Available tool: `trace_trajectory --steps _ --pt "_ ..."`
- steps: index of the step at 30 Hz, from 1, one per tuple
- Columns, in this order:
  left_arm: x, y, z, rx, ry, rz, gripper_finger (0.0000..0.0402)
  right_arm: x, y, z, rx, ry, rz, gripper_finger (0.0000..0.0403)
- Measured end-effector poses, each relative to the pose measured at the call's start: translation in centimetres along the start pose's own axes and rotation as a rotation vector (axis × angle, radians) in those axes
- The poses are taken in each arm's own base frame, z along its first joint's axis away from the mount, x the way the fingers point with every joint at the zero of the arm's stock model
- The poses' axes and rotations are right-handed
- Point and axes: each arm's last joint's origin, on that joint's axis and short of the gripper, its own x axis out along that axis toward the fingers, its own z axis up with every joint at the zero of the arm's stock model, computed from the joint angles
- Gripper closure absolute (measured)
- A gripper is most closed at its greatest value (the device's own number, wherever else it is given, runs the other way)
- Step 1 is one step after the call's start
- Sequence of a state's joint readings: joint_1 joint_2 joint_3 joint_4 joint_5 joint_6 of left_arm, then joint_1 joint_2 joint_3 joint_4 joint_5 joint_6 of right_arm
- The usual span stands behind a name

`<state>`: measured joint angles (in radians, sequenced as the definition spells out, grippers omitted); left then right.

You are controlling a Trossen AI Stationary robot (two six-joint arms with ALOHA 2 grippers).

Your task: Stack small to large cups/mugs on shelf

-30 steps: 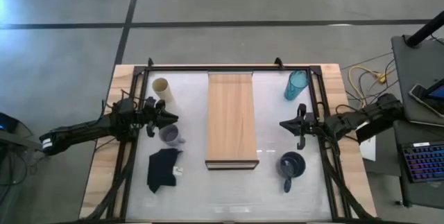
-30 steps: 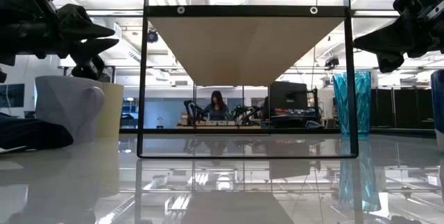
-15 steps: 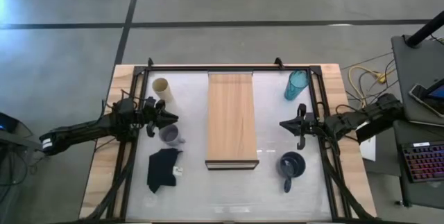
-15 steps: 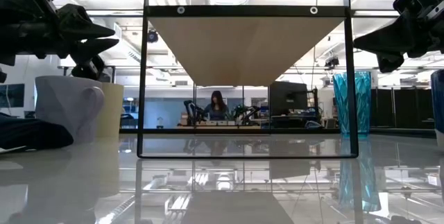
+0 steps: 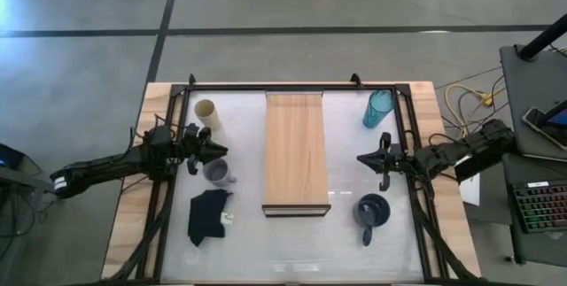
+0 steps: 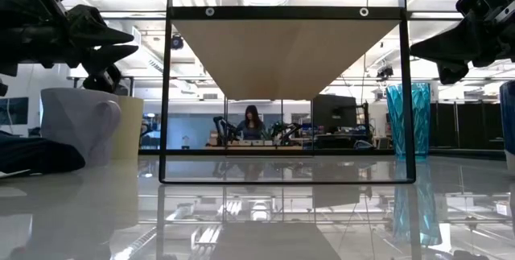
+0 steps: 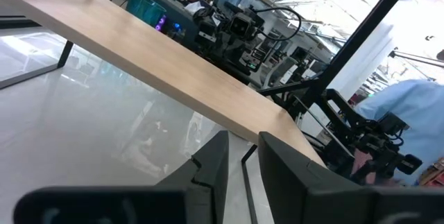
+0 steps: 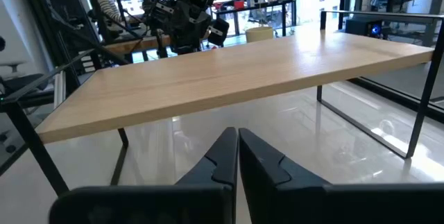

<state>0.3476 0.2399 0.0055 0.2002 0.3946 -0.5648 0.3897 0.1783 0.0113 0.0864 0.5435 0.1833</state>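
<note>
The wooden shelf (image 5: 297, 151) stands mid-table on a thin black frame (image 6: 166, 91). On its left, the cream cup (image 5: 206, 112) stands toward the far edge. The small lavender mug (image 5: 217, 173) stands upright nearer, also in the low view (image 6: 76, 123). On its right are the teal tumbler (image 5: 379, 107), far, and the dark blue mug (image 5: 373, 210), near. My left gripper (image 5: 215, 151) hovers above the table just beyond the lavender mug, pointing at the shelf, its fingers a narrow gap apart (image 7: 243, 156). My right gripper (image 5: 361, 158) hovers right of the shelf, shut (image 8: 237, 148).
A black cloth (image 5: 210, 216) lies near the lavender mug, toward the near-left corner. A black frame (image 5: 292, 86) rims the white tabletop. A person sits in the room far beyond the table (image 6: 251, 121). Open tabletop lies under the shelf and in front of it.
</note>
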Motion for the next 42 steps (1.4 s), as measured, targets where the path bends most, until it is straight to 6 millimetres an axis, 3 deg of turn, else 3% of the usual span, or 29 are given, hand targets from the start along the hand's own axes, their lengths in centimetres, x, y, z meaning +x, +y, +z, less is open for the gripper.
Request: trace_trajectory --steps 21,27,34,42 --pt "0.0 0.0 0.0 0.0 0.003 -0.005 0.0336 0.0 0.0 0.0 0.008 0.0 0.0 0.0394" --pt "0.0 0.0 0.0 0.0 0.003 -0.004 0.0336 0.0 0.0 0.2 0.232 -0.023 0.002 0.0394" --pt "0.0 0.0 0.0 0.0 0.002 -0.003 0.0336 -0.2 0.1 2.3 0.399 -0.219 0.021 0.0394" --pt "0.0 0.0 0.0 0.0 0.0 0.001 0.0336 -1.1 0.0 4.8 0.212 -0.463 0.019 0.0394"
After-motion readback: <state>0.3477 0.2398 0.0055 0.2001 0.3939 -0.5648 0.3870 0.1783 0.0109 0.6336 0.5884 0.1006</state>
